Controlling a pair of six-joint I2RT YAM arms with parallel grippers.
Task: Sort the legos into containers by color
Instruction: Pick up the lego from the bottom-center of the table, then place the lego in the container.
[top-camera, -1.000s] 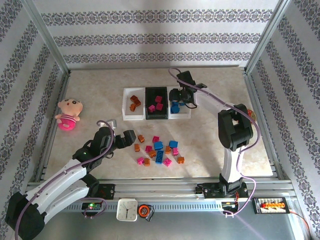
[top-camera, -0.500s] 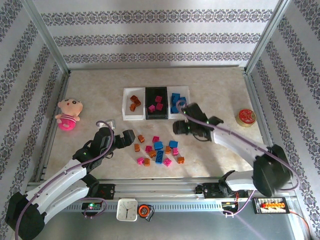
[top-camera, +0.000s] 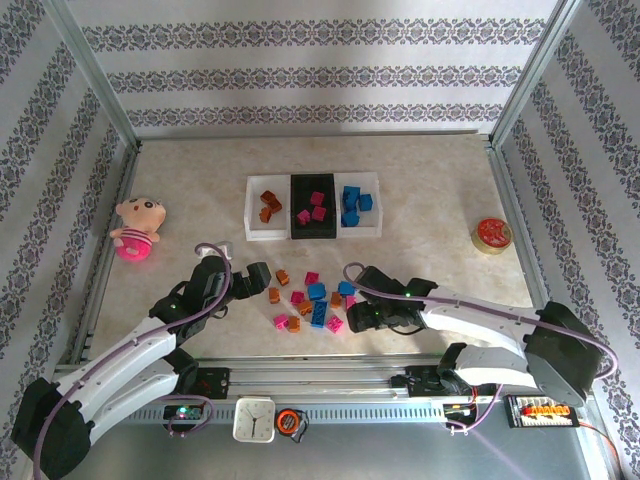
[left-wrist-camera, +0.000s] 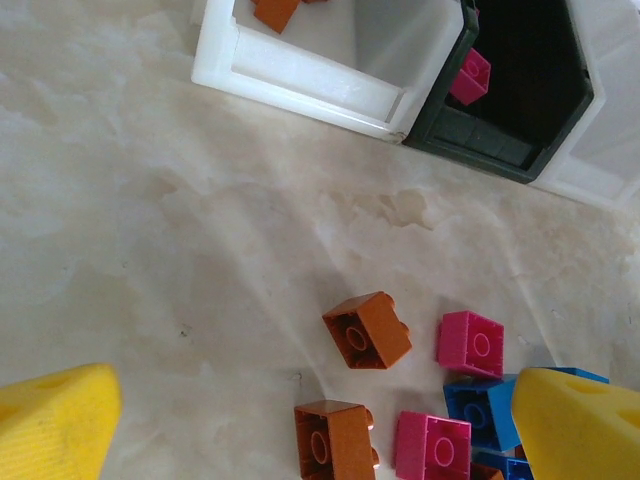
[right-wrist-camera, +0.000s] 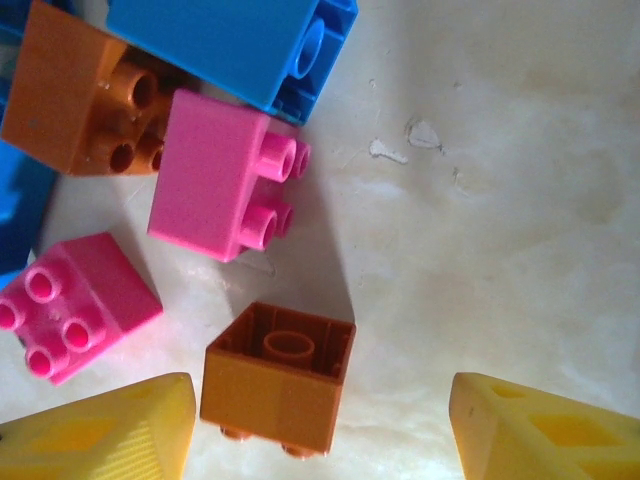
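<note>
Left arm (top-camera: 130, 350): bent, reaching up and right. Left gripper (top-camera: 256, 277): fingers wide apart, holding nothing. Right arm (top-camera: 480, 320): elbow far out right, forearm stretched left, low. Right gripper (top-camera: 358, 318): pointing left, yellow fingers (right-wrist-camera: 110, 430) spread wide, holding nothing.

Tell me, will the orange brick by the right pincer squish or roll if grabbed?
Probably not. The orange brick looks like hard, glossy plastic with flat sides, so it should stay stiff and not roll. Being smooth and hollow, it is likely light and might slide on the table if nudged.
</note>
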